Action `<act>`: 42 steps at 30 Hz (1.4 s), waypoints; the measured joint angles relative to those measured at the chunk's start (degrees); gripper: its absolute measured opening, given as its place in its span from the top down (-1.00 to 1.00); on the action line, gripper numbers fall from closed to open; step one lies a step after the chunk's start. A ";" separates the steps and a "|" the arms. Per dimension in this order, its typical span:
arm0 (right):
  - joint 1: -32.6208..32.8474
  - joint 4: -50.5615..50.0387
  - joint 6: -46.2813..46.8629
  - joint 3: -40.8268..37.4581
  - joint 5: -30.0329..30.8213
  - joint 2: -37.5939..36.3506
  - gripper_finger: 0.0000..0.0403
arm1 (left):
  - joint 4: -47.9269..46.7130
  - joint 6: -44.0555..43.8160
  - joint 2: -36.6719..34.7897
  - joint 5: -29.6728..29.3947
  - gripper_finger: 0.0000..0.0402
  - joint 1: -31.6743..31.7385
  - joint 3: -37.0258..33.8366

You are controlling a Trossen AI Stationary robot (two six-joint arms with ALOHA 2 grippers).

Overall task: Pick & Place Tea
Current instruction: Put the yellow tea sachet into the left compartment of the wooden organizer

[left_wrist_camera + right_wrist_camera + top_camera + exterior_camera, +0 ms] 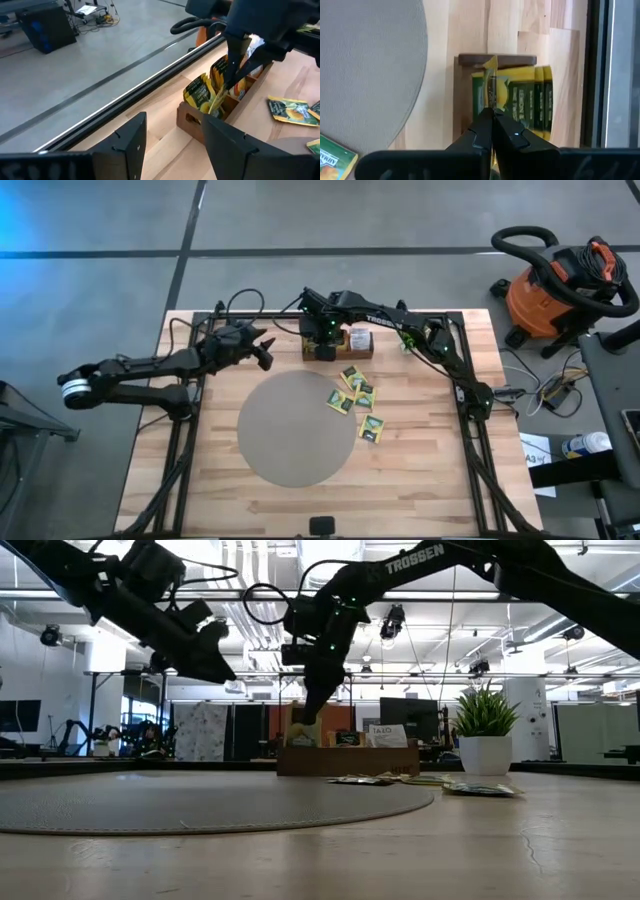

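Right gripper [492, 117] – fingers pinching one yellow tea sachet [491, 82] edge-on, over the wooden tray [340, 343] at the counter's [420, 470] far middle. Loose sachets [355, 400] – lying right of the grey mat [296, 428]. Left gripper [264, 348] – fingers spread, waiting left of the tray. Risk: the thin pinch may slip, or drag neighbouring sachets out.

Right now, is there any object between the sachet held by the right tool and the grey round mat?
Nothing visible blocks it. The right tool is shut on a yellow sachet in the wooden tray. Between tray and round mat lies bare table, with loose sachets towards the right. The left tool is open and waits off to the side.
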 joint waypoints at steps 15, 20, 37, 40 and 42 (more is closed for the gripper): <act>0.00 -0.79 -0.21 0.00 1.12 1.25 0.96 | -0.21 0.12 -0.04 0.01 0.09 0.00 -0.02; -0.09 -0.49 -0.21 -0.13 1.09 1.25 0.94 | -0.22 0.16 -0.02 0.02 0.09 0.00 -0.02; 0.19 5.69 0.45 1.64 12.88 0.55 0.42 | -0.83 0.22 -0.01 0.02 0.09 0.00 0.00; 0.33 4.39 1.66 5.08 14.61 0.35 0.42 | -0.85 0.21 -0.02 0.02 0.09 0.00 0.00; 0.46 2.68 5.28 7.50 18.88 0.35 0.43 | -0.90 0.20 -0.02 0.04 0.09 0.00 0.02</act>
